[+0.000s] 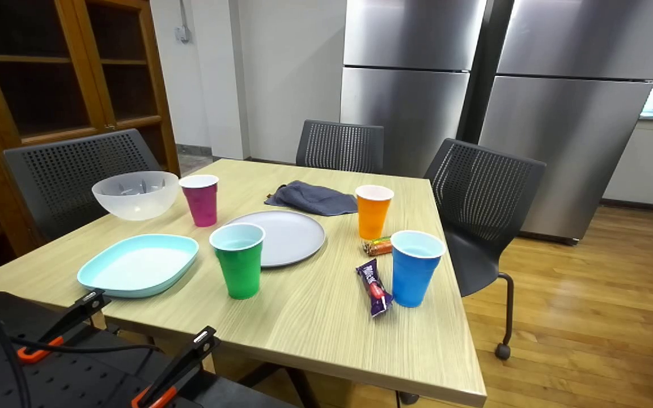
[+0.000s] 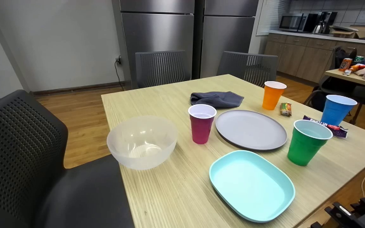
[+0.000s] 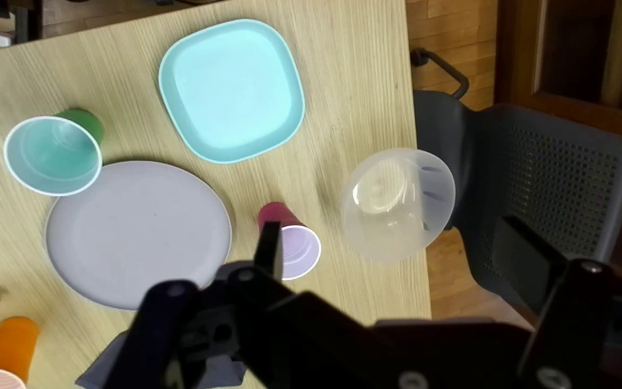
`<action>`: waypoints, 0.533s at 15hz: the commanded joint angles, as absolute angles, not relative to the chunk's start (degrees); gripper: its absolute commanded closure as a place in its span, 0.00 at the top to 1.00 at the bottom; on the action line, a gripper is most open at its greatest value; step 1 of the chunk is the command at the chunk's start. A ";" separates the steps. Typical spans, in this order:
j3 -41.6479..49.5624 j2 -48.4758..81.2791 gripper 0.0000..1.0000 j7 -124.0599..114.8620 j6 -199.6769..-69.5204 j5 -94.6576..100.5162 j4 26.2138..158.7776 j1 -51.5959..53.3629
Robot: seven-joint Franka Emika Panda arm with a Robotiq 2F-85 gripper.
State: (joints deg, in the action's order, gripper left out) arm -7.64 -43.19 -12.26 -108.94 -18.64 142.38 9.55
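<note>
My gripper (image 3: 392, 235) is open and empty above the table in the wrist view; it does not show in either exterior view. Below its spread fingers stands a translucent bowl (image 3: 397, 210), at the table's edge, also seen in both exterior views (image 1: 136, 195) (image 2: 142, 142). A magenta cup (image 3: 277, 214) is partly hidden by one finger; it stands upright beside the bowl (image 1: 202, 207) (image 2: 200, 129). A light-blue square plate (image 3: 232, 92) and a round grey plate (image 3: 138, 232) lie near it. A green cup (image 3: 87, 124) stands beside the grey plate.
An orange cup (image 1: 370, 218), a blue cup (image 1: 412, 277), a purple-wrapped bar (image 1: 373, 286) and another wrapped snack (image 1: 378, 246) are on the table. A dark cloth (image 2: 216, 99) lies behind the grey plate. Chairs (image 2: 84, 190) surround the table. Clamps (image 1: 176, 365) sit at the near edge.
</note>
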 commanded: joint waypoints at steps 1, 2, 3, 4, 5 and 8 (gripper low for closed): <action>-7.42 -41.13 1.00 -11.07 -113.78 -18.33 143.77 6.90; -7.32 -40.67 1.00 -10.95 -115.76 -18.04 144.45 6.25; -7.11 -40.14 1.00 -10.91 -117.46 -17.86 145.05 5.81; -7.14 -39.74 1.00 -10.96 -119.34 -17.02 145.89 5.15; -7.09 -39.38 1.00 -11.07 -121.06 -16.18 146.56 4.67; -6.64 -37.81 1.00 -11.65 -124.29 -12.36 148.59 2.58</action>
State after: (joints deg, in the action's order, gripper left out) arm -6.60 -38.84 -11.98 -121.31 -15.38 146.84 4.88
